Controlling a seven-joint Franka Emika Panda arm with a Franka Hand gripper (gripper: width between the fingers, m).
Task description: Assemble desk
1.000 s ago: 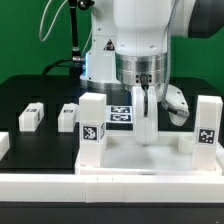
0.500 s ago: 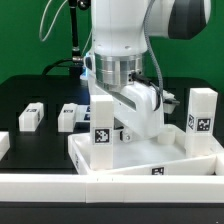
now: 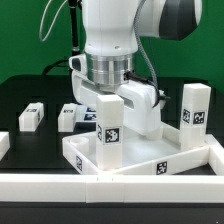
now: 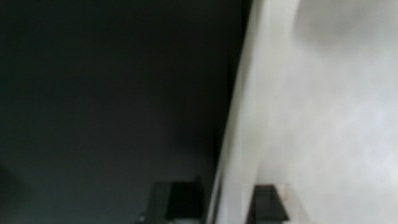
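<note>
Gripper (image 4: 228,203) was seen clamped on the desk panel (image 3: 120,172) rim; upright legs (image 3: 109,122) were marked with black-and-white tags, patterns not legible.

The tabletop (image 3: 140,149) sits on the table (image 3: 30,92), from the middle out to the exterior view's right. It lies just behind the long rail (image 3: 50,183) that runs across the front. Two legs stand upright in it: the near leg (image 3: 109,121) toward its left end and the far leg (image 3: 193,110) at its right end, farther back.

My arm comes down behind the near leg, which hides my fingers (image 4: 222,203). In the wrist view, my fingers (image 4: 178,200) sit on either side of the tabletop's wall, with the table on one side of it.

Off to the exterior view's left, the outer loose leg (image 3: 31,116) and the inner loose leg (image 3: 68,116) lie on the table side by side, apart from the tabletop.
</note>
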